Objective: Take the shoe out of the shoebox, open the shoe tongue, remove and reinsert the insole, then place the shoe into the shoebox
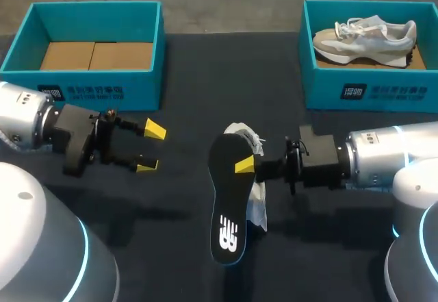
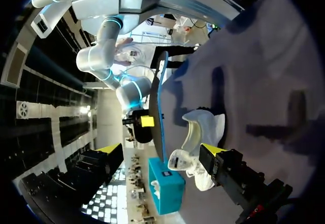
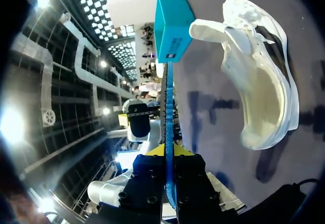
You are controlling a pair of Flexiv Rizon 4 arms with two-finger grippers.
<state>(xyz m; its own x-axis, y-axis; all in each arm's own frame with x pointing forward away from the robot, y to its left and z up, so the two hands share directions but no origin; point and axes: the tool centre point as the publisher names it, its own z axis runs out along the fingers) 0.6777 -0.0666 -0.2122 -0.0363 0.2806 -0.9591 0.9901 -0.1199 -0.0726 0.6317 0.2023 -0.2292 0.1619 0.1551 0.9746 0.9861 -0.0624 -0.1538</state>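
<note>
Mid-table, insole [image 1: 226, 209] in right pincer [image 1: 246, 167], long axis far-to-near, logo nearest

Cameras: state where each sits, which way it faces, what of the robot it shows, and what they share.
Head: above and behind, facing down on the table; left arm with open jaws, right arm with jaws shut on the insole.
Left wrist: on the left arm, facing the insole's edge and the shoe; its own open jaws show.
Right wrist: on the right arm, facing along the held insole toward a box, shoe beside; its own jaws show.
Shared: insole and shoe, in all three.
</note>
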